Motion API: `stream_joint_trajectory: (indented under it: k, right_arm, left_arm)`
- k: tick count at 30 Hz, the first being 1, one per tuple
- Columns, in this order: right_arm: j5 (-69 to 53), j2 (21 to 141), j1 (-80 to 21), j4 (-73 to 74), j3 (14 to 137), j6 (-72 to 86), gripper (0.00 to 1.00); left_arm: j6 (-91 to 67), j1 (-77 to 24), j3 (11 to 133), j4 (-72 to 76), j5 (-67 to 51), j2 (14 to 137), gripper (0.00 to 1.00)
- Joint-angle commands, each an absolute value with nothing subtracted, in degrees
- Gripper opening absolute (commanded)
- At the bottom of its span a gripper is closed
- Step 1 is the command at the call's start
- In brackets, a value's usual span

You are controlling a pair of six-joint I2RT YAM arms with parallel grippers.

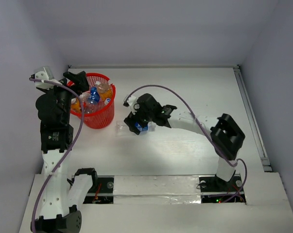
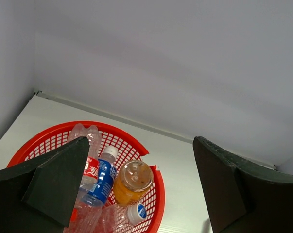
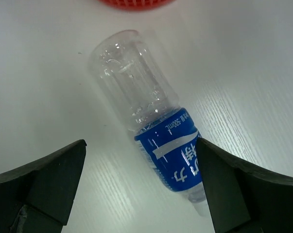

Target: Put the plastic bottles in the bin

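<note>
Robotics lab test cell. A bare white table [image 1: 195, 155] fills the frame, boxed in by plain pale walls [image 1: 151, 29] at the top and both sides. The left arm [image 1: 54, 131] and right arm [image 1: 226, 138] are bolted along the bottom edge, trailing purple cables [image 1: 158, 86]. A strip of shiny tape [image 1: 156, 187] lies between their bases.

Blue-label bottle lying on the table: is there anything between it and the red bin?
Nothing. In the right wrist view, only a bare strip of white table separates the blue-label bottle from the red bin.
</note>
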State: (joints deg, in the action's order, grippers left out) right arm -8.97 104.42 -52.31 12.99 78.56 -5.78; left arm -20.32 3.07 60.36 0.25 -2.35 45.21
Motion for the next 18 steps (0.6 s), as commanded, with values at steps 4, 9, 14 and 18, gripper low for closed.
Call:
stream_joint_trajectory:
  k: [4,9,14,18]
  right_arm:
    - [-12.92,111.86,-52.38,16.70,87.27,-12.39,1.00]
    - [-12.04,118.81,-55.10,18.19,92.89,-13.44,1.00]
    - [-10.02,125.85,-58.09,22.59,99.57,-14.50,1.00]
    - [-8.53,127.10,-58.10,22.50,100.11,-12.49,0.74]
  left_arm:
    - [-20.74,3.25,59.85,3.69,-3.34,44.91,0.85]
    - [-21.44,3.78,59.42,4.22,-5.01,45.18,0.85]
    - [-21.71,3.78,59.33,4.66,-6.15,45.44,0.85]
    - [-21.88,3.78,58.98,5.44,-8.43,45.35,0.85]
